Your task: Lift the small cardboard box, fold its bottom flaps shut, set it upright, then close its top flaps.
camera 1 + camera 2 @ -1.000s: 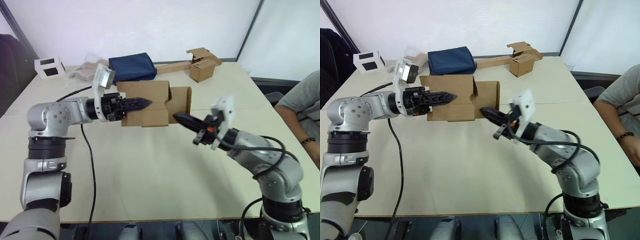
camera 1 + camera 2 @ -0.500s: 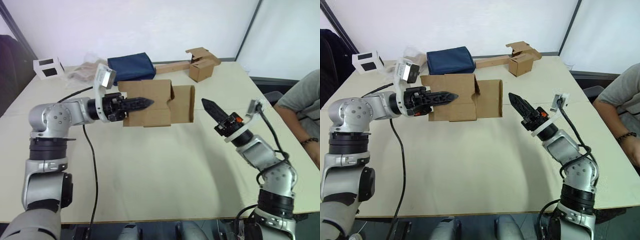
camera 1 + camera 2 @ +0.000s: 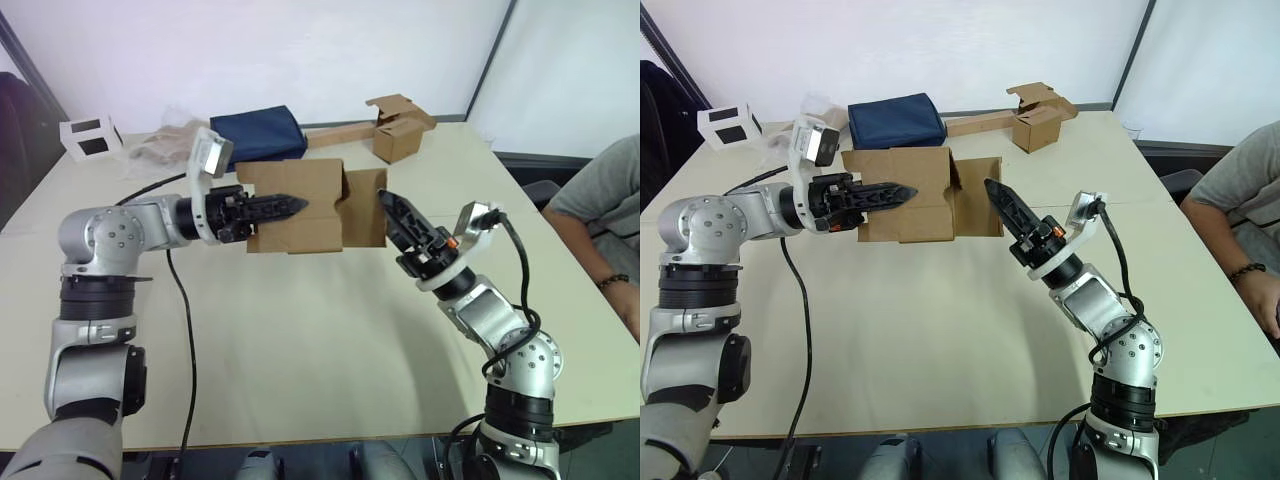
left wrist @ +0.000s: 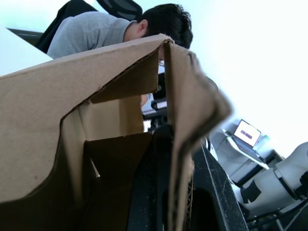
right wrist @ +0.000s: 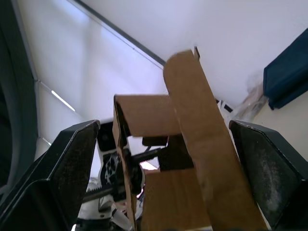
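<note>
— Where was the small cardboard box (image 3: 300, 205)?
— Upper centre of the frame, held off the table (image 3: 300, 340); the left claw (image 3: 290, 206) was clamped on its wall, one finger hidden inside.
— And the right claw (image 3: 992, 188)?
— Spread apart, tips at the box's open right flap, bare table below.

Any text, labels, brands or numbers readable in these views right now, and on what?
None can be read.
Plain brown cardboard box, held in the left gripper: no print on the faces in view.
Second brown cardboard box at the table's far side: no print seen.
White box with black square windows: no lettering seen.
Lit screen in the left wrist view: too blurred to read.
</note>
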Robot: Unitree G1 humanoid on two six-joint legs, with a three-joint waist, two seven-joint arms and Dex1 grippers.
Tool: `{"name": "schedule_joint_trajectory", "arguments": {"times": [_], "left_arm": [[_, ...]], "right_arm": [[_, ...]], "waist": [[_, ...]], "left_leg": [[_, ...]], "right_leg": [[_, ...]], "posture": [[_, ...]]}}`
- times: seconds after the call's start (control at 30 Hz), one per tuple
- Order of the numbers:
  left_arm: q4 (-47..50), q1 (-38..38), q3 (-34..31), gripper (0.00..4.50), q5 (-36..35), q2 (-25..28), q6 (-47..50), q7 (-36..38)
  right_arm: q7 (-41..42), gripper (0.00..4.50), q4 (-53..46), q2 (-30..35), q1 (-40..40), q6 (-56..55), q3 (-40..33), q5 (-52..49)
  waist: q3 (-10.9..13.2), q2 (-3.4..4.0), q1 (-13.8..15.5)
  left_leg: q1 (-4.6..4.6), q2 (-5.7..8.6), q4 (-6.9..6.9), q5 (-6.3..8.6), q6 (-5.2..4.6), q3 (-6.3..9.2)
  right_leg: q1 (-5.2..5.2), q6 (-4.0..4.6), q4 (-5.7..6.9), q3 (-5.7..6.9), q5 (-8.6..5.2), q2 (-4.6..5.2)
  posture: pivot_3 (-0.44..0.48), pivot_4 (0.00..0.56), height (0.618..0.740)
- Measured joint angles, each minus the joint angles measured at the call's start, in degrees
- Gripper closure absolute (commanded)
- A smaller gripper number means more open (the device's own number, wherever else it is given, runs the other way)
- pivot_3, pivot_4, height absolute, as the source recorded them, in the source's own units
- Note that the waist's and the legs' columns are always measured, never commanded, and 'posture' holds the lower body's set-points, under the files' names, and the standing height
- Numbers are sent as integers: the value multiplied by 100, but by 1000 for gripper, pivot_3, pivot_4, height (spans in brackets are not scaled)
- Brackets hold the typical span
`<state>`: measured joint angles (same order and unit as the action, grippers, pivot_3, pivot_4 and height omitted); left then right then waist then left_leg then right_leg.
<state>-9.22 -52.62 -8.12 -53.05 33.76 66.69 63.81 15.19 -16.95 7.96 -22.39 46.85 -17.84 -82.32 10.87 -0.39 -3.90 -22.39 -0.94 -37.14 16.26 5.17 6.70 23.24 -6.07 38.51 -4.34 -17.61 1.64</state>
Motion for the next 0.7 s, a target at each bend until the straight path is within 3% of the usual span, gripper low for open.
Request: {"name": "schedule_joint_trajectory", "arguments": {"times": [0.23,0.43,0.53,0.63,0.7], "left_arm": [[2,6,1,4500,-1,0,-3,1],[2,12,1,4500,-2,1,-3,6],[25,34,1,4500,-2,0,-2,6],[28,37,1,4500,-2,1,-1,5],[28,38,1,4500,-2,1,-1,5]], "right_arm": [[-338,74,-519,43,127,-163,103,-416],[-557,1961,-620,200,286,-336,230,-564],[-569,1961,-650,264,345,-363,373,-531],[-559,2666,-651,280,358,-440,483,-426],[-531,3494,-651,321,371,-497,529,-342]], "waist": [[0,0,-4],[0,0,-5],[0,0,-7],[0,0,-6],[0,0,0]], "left_leg": [[0,0,1,0,0,0],[0,0,1,0,0,0],[0,0,1,0,0,0],[0,0,1,0,0,0],[0,0,1,0,0,0]], "right_leg": [[0,0,-1,0,0,0],[0,0,-2,-1,0,0],[0,0,-2,-1,0,-1],[0,0,-2,-1,0,-1],[0,0,-2,-1,0,0]], "posture": [[0,150,740],[0,150,740],[0,150,740],[0,150,740],[0,150,740]]}}
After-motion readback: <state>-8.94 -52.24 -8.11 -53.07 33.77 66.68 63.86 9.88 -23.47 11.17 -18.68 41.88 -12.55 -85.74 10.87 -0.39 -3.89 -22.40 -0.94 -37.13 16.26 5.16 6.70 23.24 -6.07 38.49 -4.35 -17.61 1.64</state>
